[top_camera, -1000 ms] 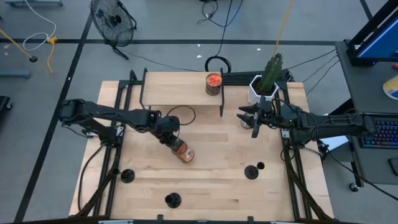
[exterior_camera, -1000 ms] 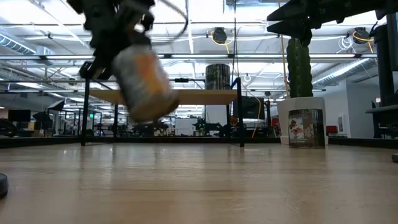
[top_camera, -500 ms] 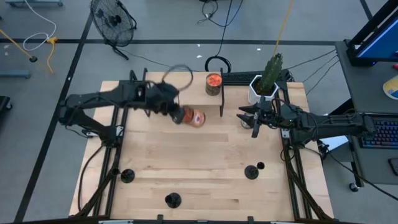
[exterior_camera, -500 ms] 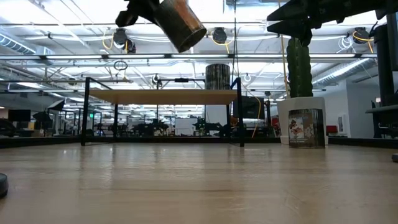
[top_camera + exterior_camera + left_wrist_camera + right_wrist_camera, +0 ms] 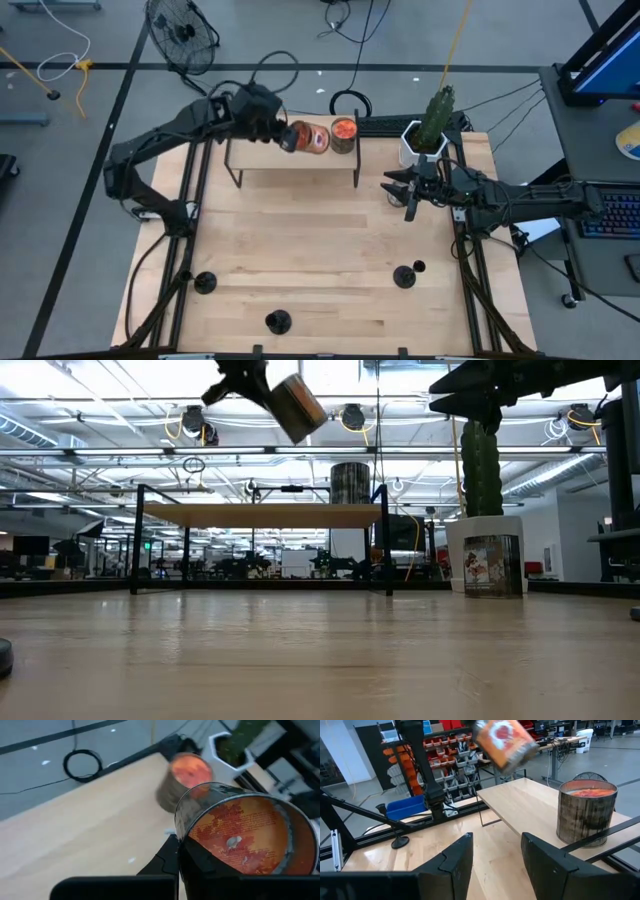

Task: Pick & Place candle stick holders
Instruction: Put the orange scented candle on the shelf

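Shelf [image 5: 290, 155] at worktop's back: I've got left pincer [image 5: 283, 135] clamped on a jar [image 5: 306, 137], held tilted above shelf, just beside 2nd jar [image 5: 343, 134]. Next: level & set down. Right pincer [image 5: 408, 193] part-open, empty, right of shelf. Holders [image 5: 277, 321] untouched, well in front.

Robotics lab or workshop, parts-bin racks [image 5: 445, 755], exposed ceiling ducts [image 5: 350, 417], floor fan [image 5: 182, 32], loose cables [image 5: 350, 25]
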Available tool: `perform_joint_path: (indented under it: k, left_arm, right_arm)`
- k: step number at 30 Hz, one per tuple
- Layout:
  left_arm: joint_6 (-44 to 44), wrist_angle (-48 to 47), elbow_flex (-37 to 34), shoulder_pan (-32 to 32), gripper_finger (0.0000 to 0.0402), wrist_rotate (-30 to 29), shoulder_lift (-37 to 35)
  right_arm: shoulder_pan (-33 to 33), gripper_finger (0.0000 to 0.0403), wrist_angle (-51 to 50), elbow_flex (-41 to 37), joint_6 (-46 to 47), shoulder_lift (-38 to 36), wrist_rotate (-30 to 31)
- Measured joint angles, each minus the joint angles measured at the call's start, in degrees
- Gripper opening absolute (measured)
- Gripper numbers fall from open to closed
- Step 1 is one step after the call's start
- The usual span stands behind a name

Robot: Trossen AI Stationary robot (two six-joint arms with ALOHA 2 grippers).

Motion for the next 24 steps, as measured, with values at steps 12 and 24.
perform_joint_path:
  k: [12, 24]
  left_arm:
    - [0.0, -0.1, -0.1, 8.7, 0.0000, 4.9, 9.6]
    - [0.5, 1.4, -0.1, 12.4, 0.0000, 7.7, 12.6]
  right_arm:
    - [0.0, 0.0159, 0.1, 0.0, 1.1, 1.8, -0.1]
    - [0.0, 0.0161, 0.0, 0.0, 1.7, 2.6, -0.1]
